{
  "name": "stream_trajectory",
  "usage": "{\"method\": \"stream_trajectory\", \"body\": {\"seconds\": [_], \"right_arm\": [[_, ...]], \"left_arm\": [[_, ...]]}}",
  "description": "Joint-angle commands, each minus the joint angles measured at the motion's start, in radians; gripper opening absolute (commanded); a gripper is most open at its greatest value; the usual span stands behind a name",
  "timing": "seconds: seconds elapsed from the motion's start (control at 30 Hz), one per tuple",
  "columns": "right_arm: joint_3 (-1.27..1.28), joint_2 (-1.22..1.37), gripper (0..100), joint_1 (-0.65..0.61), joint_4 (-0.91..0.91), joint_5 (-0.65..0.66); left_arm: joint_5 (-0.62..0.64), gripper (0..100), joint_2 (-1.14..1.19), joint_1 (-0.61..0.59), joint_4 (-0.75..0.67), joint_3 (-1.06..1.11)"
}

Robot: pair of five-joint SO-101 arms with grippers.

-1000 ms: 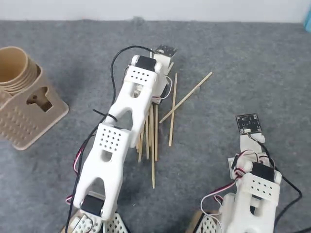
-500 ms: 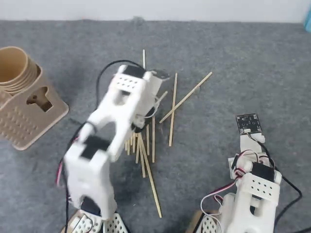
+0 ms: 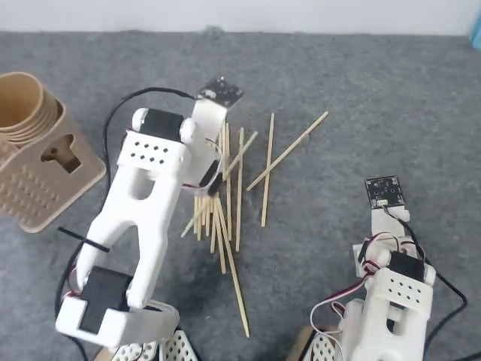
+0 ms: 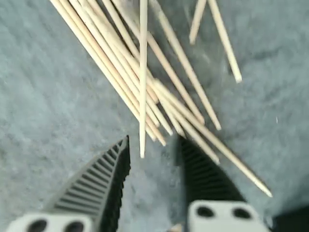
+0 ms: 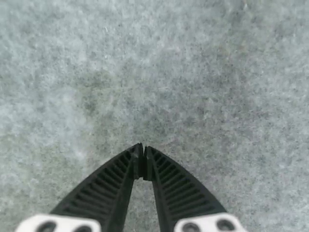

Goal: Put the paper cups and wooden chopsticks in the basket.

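Wooden chopsticks (image 4: 143, 72) lie before the released left end effector (image 4: 153, 140); right end effector (image 5: 144, 147) clenched empty

The left gripper (image 4: 154, 145) hangs over grey carpet (image 4: 48, 106), its ribbed black fingers (image 4: 108, 179) spread apart. A fan of chopsticks (image 4: 118, 72) lies on the carpet just beyond the fingertips, packed side by side and slanting across. One chopstick (image 4: 143, 145) lies across the top of the fan, and its end reaches into the gap between the fingers, nearer one of them. The longest stick (image 4: 231, 166) runs out past the other finger. Two more (image 4: 223, 41) lie apart from the fan.
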Motion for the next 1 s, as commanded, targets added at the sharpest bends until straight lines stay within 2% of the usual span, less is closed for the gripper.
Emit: {"method": "stream_trajectory", "body": {"seconds": [0.0, 0.13, 0.3, 0.5, 0.63, 0.8, 0.97], "right_arm": [[-0.003, -0.022, 0.8, 0.021, -0.012, 0.009], [-0.003, -0.022, 0.8, 0.019, -0.012, 0.009], [-0.003, -0.022, 0.8, 0.018, -0.01, 0.009], [-0.003, -0.022, 0.8, 0.016, -0.01, 0.009], [-0.003, -0.022, 0.8, 0.019, -0.01, 0.009], [-0.003, -0.022, 0.8, 0.019, -0.01, 0.009], [-0.003, -0.022, 0.8, 0.019, -0.01, 0.009]], "left_arm": [[-0.068, 18, -0.044, -0.006, 0.068, 0.005], [-0.077, 15, -0.094, -0.052, 0.021, -0.013], [0.072, 15, -0.058, -0.101, -0.17, -0.035], [0.242, 15, 0.158, -0.078, -0.385, -0.101], [0.404, 23, 0.365, -0.084, -0.486, -0.228], [0.559, 38, 0.624, -0.106, -0.491, -0.47], [0.677, 40, 0.815, -0.16, -0.411, -0.722]]}}
